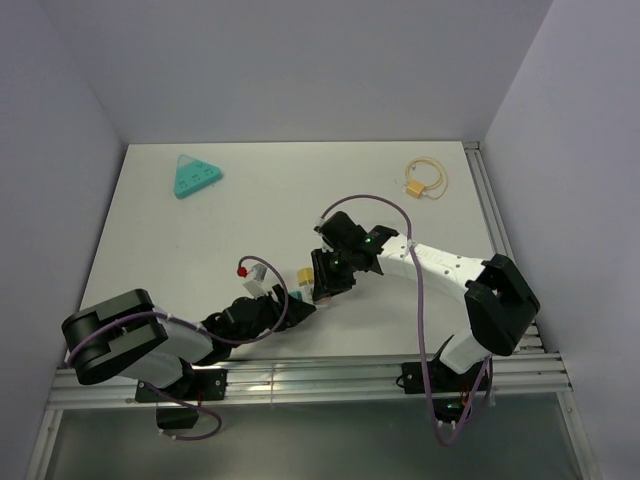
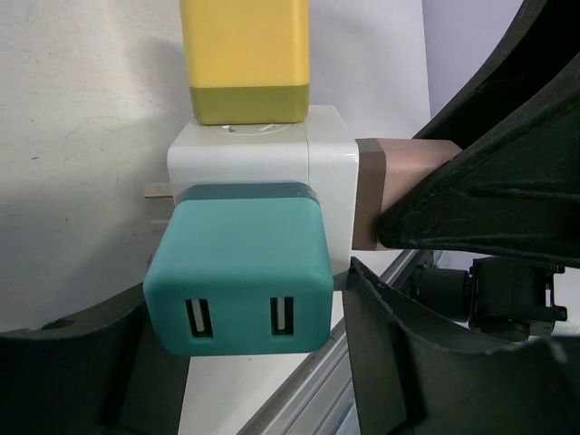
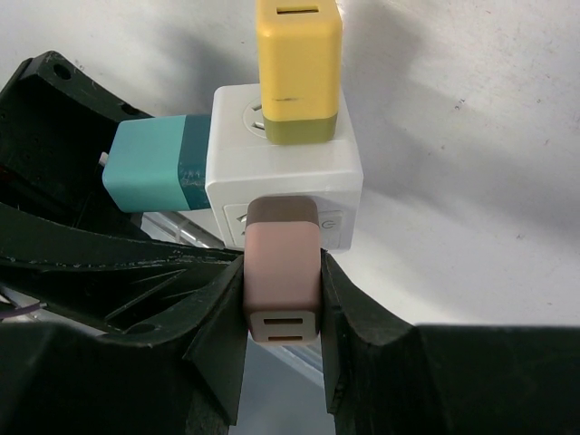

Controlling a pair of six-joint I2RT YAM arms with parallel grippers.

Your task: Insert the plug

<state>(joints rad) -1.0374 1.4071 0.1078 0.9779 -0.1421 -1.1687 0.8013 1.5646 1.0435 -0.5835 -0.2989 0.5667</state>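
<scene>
right gripper (image 3: pixel 283 304): plug (image 3: pixel 283 258) endwise in adapter (image 3: pixel 290 177)

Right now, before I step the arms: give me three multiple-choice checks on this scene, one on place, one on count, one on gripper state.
1. Where on the table is the teal triangle?
A far left corner; B far right corner; C near edge, middle.
2. How many plugs are on the white cube?
A one; B two; C three.
3. What is the right gripper doing?
A open, clear of everything; B shut on the pink plug; C shut on the white cube.

Answers:
1 A: the top view shows it at the far left.
2 C: yellow plug, teal plug and pink plug.
3 B: its fingers press both sides of the pink plug.
</scene>
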